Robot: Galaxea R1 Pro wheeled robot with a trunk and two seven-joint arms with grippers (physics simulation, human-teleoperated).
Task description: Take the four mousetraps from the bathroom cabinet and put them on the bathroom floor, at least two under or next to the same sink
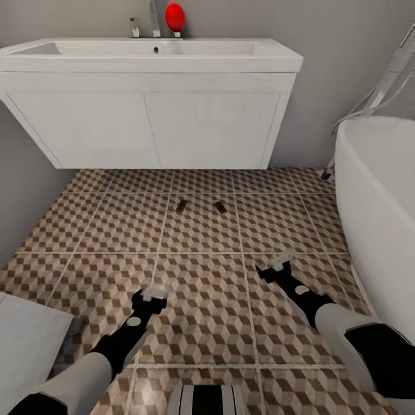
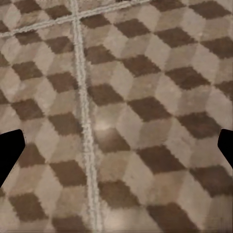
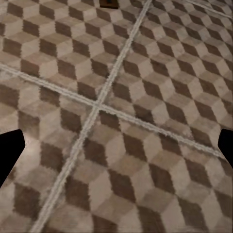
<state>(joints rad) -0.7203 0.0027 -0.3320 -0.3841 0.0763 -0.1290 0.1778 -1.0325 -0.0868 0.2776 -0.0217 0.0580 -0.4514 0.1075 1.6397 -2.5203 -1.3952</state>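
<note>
Two mousetraps lie on the cube-patterned bathroom floor (image 1: 202,288), one (image 1: 181,205) left of the other (image 1: 219,207), just in front of the white vanity (image 1: 150,127) that carries the bathroom sink (image 1: 144,49). My left gripper (image 1: 153,294) hovers low over the tiles, open and empty; the left wrist view has its fingertips (image 2: 10,150) wide apart over bare floor (image 2: 126,107). My right gripper (image 1: 278,264) is also open and empty, nearer the traps. In the right wrist view one mousetrap (image 3: 108,4) sits at the frame edge beyond the open gripper (image 3: 116,150). The cabinet is in view.
A white oval bathtub (image 1: 380,196) fills the right side, close to my right arm. A chrome tap (image 1: 154,17) and a red object (image 1: 174,17) stand on the sink's back edge. A pale grey flat surface (image 1: 29,340) sits at the lower left. Grey walls close off the back.
</note>
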